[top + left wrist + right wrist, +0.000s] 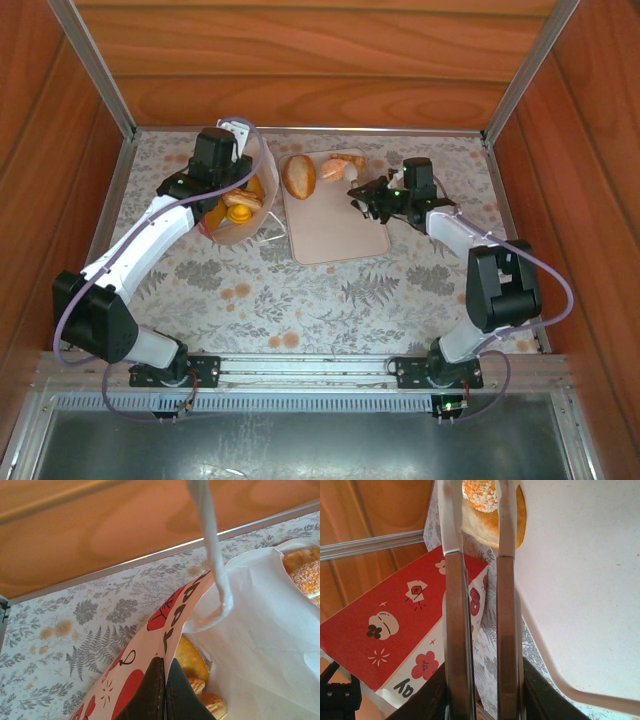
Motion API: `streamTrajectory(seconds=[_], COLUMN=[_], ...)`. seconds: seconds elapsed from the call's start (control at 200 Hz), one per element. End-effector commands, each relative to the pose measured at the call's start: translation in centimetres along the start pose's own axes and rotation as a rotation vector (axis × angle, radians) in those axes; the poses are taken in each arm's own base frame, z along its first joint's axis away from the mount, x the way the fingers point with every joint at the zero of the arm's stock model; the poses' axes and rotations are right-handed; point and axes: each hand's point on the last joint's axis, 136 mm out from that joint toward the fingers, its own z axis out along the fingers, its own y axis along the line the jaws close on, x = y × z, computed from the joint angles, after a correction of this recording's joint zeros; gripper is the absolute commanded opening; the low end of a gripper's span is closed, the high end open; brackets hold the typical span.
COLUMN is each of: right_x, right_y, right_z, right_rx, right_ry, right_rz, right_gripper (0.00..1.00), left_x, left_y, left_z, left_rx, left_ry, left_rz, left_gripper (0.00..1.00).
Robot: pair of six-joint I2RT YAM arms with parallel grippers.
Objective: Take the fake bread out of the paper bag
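Fake bread [241, 205] lies in two places. Several golden pieces sit inside the paper bag [236, 236], and a few more rest on the far end of the pale tray [335, 230], just beside the bag on its right.

The bag stands open in the far left part of the bench [300, 300], close to the metal rail [300, 131] under the rear wooden wall [300, 60]. The left arm [150, 235] reaches over it. Its jaws are pressed together on the bag's upper rim, with the printed paper running straight down into them. A white cord handle [212, 555] hangs loose past the mouth, and bread [192, 661] shows just inside the rim.

The right arm [450, 225] reaches in over the tray's right side. Its jaws stand narrowly parted around a sprinkled piece [482, 492] near the tray's far edge. That piece is wider than the gap and lies behind the fingers [507, 605], so I cannot tell whether it is pinched. The bag's red side [385, 615] is close on the left of these jaws, and the tray's rounded near corner [560, 690] is on the right.

The near half of the bench between the two arms is bare, as is the strip to the right of the tray. The left side wall runs close to the left arm's elbow.
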Motion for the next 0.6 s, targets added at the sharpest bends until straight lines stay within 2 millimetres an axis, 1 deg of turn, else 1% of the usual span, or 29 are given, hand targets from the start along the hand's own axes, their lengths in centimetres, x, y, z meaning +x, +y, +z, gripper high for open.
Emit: streamTrajectory(seconds=[0.0, 0.04, 0.05, 0.07, 0.21, 0.285, 0.36, 0.475, 0.595], right_x=[0.1, 0.2, 0.0, 0.0, -0.1, -0.2, -0.3, -0.4, -0.7], right_y=[1.0, 1.0, 0.1, -0.3, -1.6, -2.6, -3.4, -4.0, -4.0], right_z=[0.4, 0.3, 0.9, 1.1, 1.6, 1.8, 1.9, 1.9, 1.6], right_rx=[-0.061, -0.064, -0.049, -0.042, -0.016, 0.004, 0.023, 0.037, 0.046], right_ry=[0.034, 0.035, 0.041, 0.045, 0.044, 0.037, 0.03, 0.015, 0.003], right_rz=[-0.019, -0.014, 0.002, 0.012, 0.047, 0.078, 0.103, 0.122, 0.116], right_gripper=[0.32, 0.32, 0.32, 0.33, 0.34, 0.37, 0.41, 0.48, 0.51], left_x=[-1.6, -1.7, -1.7, -1.7, -1.7, -1.6, -1.6, -1.4, -1.2], left_y=[-0.1, -0.1, -0.1, -0.1, -0.3, -0.3, -0.4, -0.5, -0.6], left_z=[-0.2, -0.3, -0.3, -0.3, -0.3, -0.3, -0.2, 0.0, 0.0], left_rx=[0.009, 0.01, 0.009, 0.009, 0.013, 0.015, 0.02, 0.021, 0.024], left_ry=[-0.042, -0.045, -0.045, -0.044, -0.044, -0.042, -0.04, -0.035, -0.03], left_rz=[-0.021, -0.02, -0.02, -0.021, -0.017, -0.017, -0.017, -0.016, -0.017], left_gripper=[0.0, 0.0, 0.0, 0.0, 0.0, 0.0, 0.0, 0.0, 0.0])
